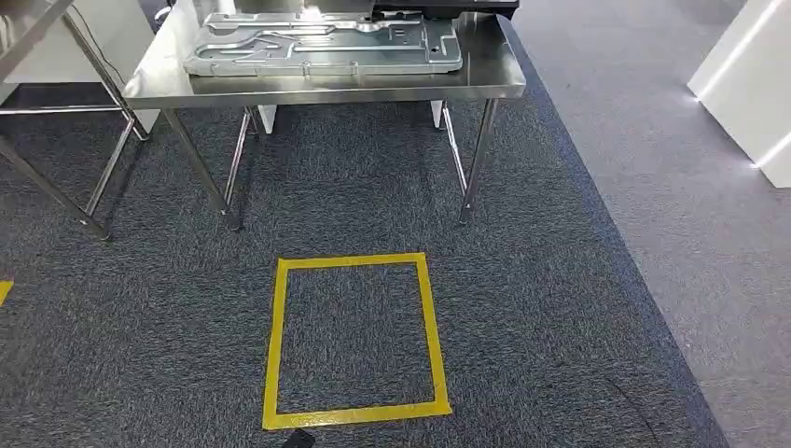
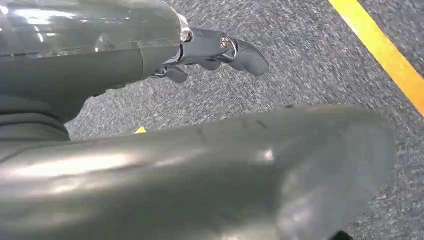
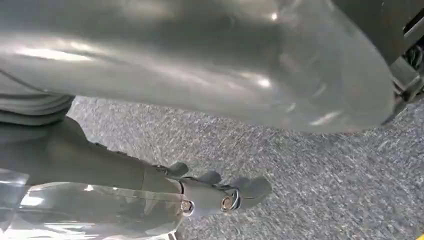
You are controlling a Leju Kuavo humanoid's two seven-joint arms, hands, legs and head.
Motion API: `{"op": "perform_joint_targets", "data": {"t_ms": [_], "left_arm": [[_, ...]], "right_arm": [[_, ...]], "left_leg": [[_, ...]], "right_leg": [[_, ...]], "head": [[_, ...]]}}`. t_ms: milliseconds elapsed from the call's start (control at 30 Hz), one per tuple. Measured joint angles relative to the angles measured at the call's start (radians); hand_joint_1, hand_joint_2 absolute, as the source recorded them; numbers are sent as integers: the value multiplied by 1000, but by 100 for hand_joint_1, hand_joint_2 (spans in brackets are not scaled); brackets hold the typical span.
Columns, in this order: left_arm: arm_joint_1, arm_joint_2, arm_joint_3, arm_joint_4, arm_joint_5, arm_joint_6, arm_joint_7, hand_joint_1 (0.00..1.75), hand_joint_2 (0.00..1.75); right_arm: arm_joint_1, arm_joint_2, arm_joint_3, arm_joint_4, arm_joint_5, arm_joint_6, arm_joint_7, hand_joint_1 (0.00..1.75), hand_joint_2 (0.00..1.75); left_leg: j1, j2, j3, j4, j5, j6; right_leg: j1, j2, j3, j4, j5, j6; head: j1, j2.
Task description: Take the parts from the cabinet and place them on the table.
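We see a stainless steel table (image 1: 326,86) standing on dark grey carpet (image 1: 560,308) ahead of us. A large flat stamped metal part (image 1: 322,47) lies on its top, near the front edge, with a dark object (image 1: 448,7) just behind it at the far right. A second metal table frame (image 1: 56,140) stands to the left. On the carpet, between us and the table, a yellow tape square (image 1: 354,338) is marked out.

Our left hand (image 2: 215,52) hangs over the carpet near a yellow tape line (image 2: 385,50); its fingers (image 2: 247,57) are extended and hold nothing. Our right hand (image 3: 220,192) also hangs over carpet, fingers (image 3: 252,189) loosely extended, grasping nothing.
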Motion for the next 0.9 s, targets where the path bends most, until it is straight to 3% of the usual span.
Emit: {"op": "perform_joint_targets", "data": {"t_ms": [267, 300, 333, 367, 400, 467, 500, 533, 567, 633, 667, 700, 733, 800, 833, 867, 900], "left_arm": [[2, -6, -11, 0, 23, 13, -1, 0, 0], [2, -7, -12, 0, 26, 13, -1, 0, 0], [2, -10, -13, 0, 28, 14, -2, 0, 0], [1, -12, -15, 0, 35, 16, -2, 0, 0], [-1, -15, -16, 0, 40, 17, -2, 0, 0], [0, -18, -17, 0, 47, 18, -1, 0, 0], [2, -19, -17, 0, 50, 18, 2, 0, 0], [3, -19, -17, 0, 53, 18, 2, 0, 0], [2, -20, -17, 0, 55, 19, 2, 0, 0], [1, -23, -19, 0, 55, 19, 3, 0, 0], [0, -24, -21, 0, 55, 19, 3, 0, 0], [-1, -25, -25, 0, 55, 19, 3, 0, 0], [-2, -26, -26, 0, 55, 19, 4, 0, 0], [-1, -26, -27, 0, 55, 19, 5, 0, 0], [-1, -26, -27, 0, 55, 18, 6, 0, 0], [-1, -26, -28, 0, 55, 16, 8, 0, 0], [-3, -26, -29, 0, 56, 14, 14, 0, 0]], "right_arm": [[0, -4, -6, 1, 61, 17, 20, 0, 0], [-1, -4, -6, 1, 66, 17, 20, 0, 0], [-1, -4, -6, 1, 72, 16, 22, 0, 0], [-1, -5, -6, 1, 75, 16, 23, 0, 0], [-1, -5, -6, 1, 79, 16, 23, 0, 0], [0, -7, -6, 1, 85, 16, 23, 0, 0], [0, -8, -6, 1, 86, 16, 24, 0, 0], [1, -8, -6, 1, 87, 16, 26, 0, 0], [1, -9, -6, 1, 87, 17, 28, 0, 0], [1, -11, -6, 2, 87, 17, 29, 0, 0], [2, -12, -8, 2, 87, 18, 29, 0, 0], [3, -12, -10, 3, 87, 18, 29, 0, 0], [3, -12, -11, 3, 87, 18, 29, 0, 0], [3, -12, -12, 3, 87, 18, 29, 0, 0], [3, -12, -12, 3, 87, 19, 29, 0, 0], [2, -12, -12, 3, 87, 19, 29, 0, 0], [3, -12, -12, 3, 89, 19, 28, 0, 0]], "left_leg": [[-9, -3, -17, 8, 6, 15], [-8, -5, -17, 4, 9, 20], [5, -8, -9, -12, 20, 26], [5, -10, -8, -19, 25, 29], [6, -12, -12, -19, 30, 35], [7, -21, -22, -18, 34, 32], [7, -27, -26, -17, 36, 29], [9, -36, -29, -14, 37, 26], [12, -46, -32, -10, 38, 23], [18, -68, -37, 1, 36, 12], [19, -76, -42, 9, 35, 4], [14, -86, -49, 17, 34, -5], [14, -92, -52, 13, 38, -12], [19, -107, -55, 8, 46, -24], [22, -117, -62, 10, 46, -30], [22, -79, -70, 31, 28, -32], [19, -47, -93, 84, -11, -34]], "right_leg": [[-9, -5, -8, -5, 13, 18], [-9, -7, -7, -7, 14, 20], [-5, -8, -8, -1, 8, 23], [-9, 1, -14, 18, -12, 29], [-11, 6, -41, 75, -56, 33], [-18, 7, -115, 240, -138, 41], [-22, 7, -143, 300, -154, 45], [-26, 7, -146, 308, -144, 48], [-30, 7, -123, 264, -110, 51], [-40, 23, -31, 93, -26, 56], [-49, 76, 8, 11, -16, 58], [-37, 92, 8, 8, -21, 48], [-42, 75, 4, 12, -20, 37], [-32, 60, 4, 13, -16, 23], [-37, 48, 3, 7, -10, 13], [-37, 34, 1, 6, -7, 4], [-35, 23, -2, 6, -7, -4]], "head": [[0, 0], [0, 0], [0, 0], [0, 0], [0, 0], [0, 0], [0, 0], [0, 0], [0, 0], [0, 0], [0, 0], [0, 0], [0, 0], [0, 0], [0, 0], [0, 0], [0, 0]]}}
